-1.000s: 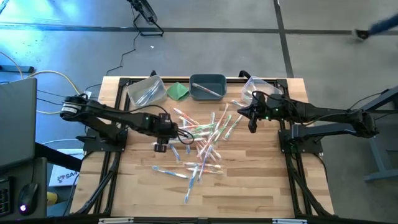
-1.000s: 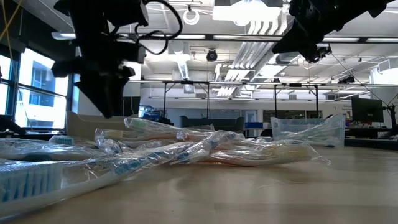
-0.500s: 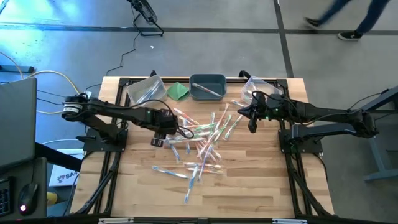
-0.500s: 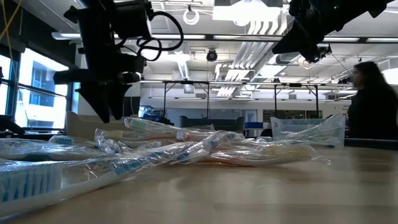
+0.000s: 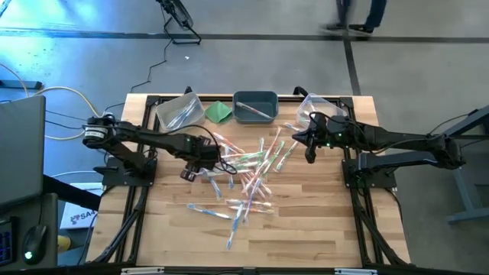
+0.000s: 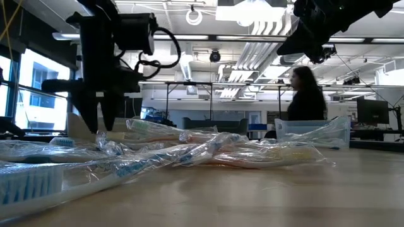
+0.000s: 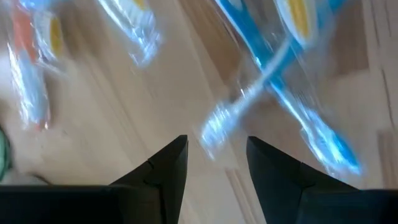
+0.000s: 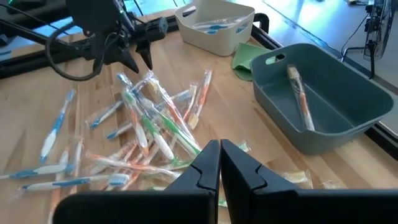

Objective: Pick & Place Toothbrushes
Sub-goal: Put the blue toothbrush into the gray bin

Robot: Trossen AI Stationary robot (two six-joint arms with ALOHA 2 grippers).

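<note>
High view: thin, pale see-through plastic toothbrushes (image 5: 248, 169) lie heaped mid-counter. Left gripper (image 5: 189, 173) hovers at the pile's left edge, fingers apart, empty; right gripper (image 5: 309, 155) waits, fingers together. Light, slippery wrappers, I'd pinch mid-handle.

both arms matte black, slim jointed links. left arm (image 5: 145, 139): silver collar near base, yellow-white cable, black looped cable at wrist. right arm (image 5: 397, 140): small green light near wrist.
</note>
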